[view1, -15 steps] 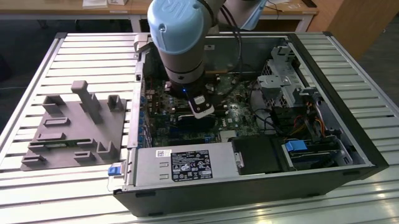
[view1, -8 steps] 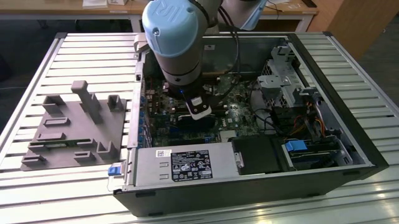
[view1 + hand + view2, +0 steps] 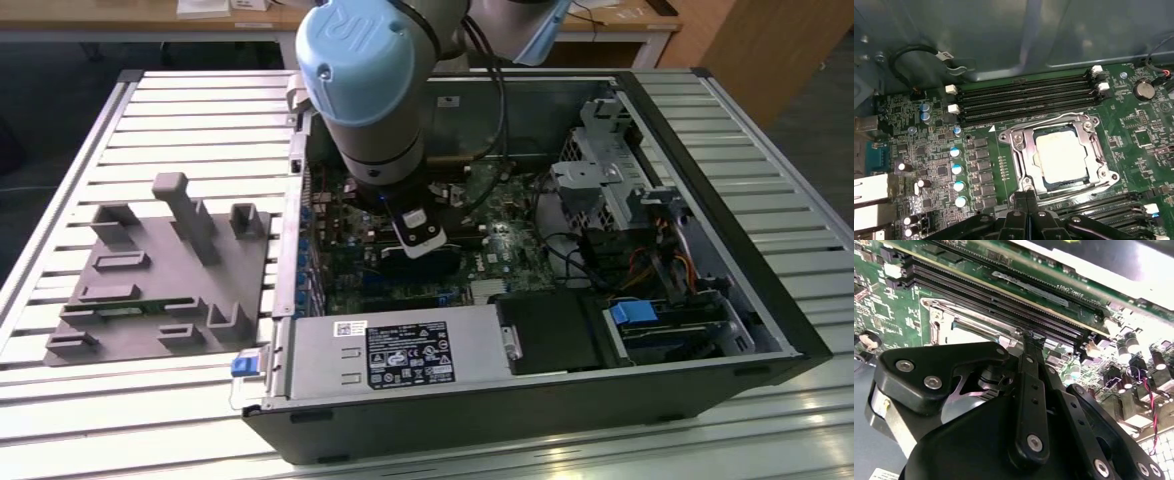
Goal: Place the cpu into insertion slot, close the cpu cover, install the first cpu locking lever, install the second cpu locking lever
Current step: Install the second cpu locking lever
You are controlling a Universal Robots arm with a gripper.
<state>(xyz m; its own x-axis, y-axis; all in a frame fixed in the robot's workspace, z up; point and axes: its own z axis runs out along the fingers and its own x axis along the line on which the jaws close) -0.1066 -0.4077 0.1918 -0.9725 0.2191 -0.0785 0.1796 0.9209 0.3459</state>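
In the exterior view the arm reaches down into an open computer case [image 3: 747, 330] that lies on its side on a slatted metal surface [image 3: 200, 110]. The end effector [image 3: 424, 240] hangs low over the green motherboard [image 3: 514, 245], near the middle of the case. Toward the exterior view's left of the case, a grey fixture block [image 3: 167, 275] with upright posts rests on the surface. A silver power supply [image 3: 394, 352] sits along the near edge of the case, and a drive cage [image 3: 607, 170] stands at the exterior view's right.

In the second wrist view the black end effector [image 3: 1030, 337] has its fingers [image 3: 1029, 390] drawn together into a single narrow tip, with nothing seen between them. That tip is right at the metal rim of the insertion slot [image 3: 936, 315]. Long black memory slots [image 3: 1004, 302] run just beyond the socket.

In the first wrist view the cpu [image 3: 1061, 156] lies flat inside the insertion slot [image 3: 1026, 177], its pale metal top showing through the window of the cpu cover [image 3: 1097, 152], which lies down over it. The closed fingertips [image 3: 1026, 200] meet at the socket's near edge. Memory slots [image 3: 1024, 102] run just beside the socket's far edge, and a row of blue-topped capacitors [image 3: 956, 170] stands near it on the board.
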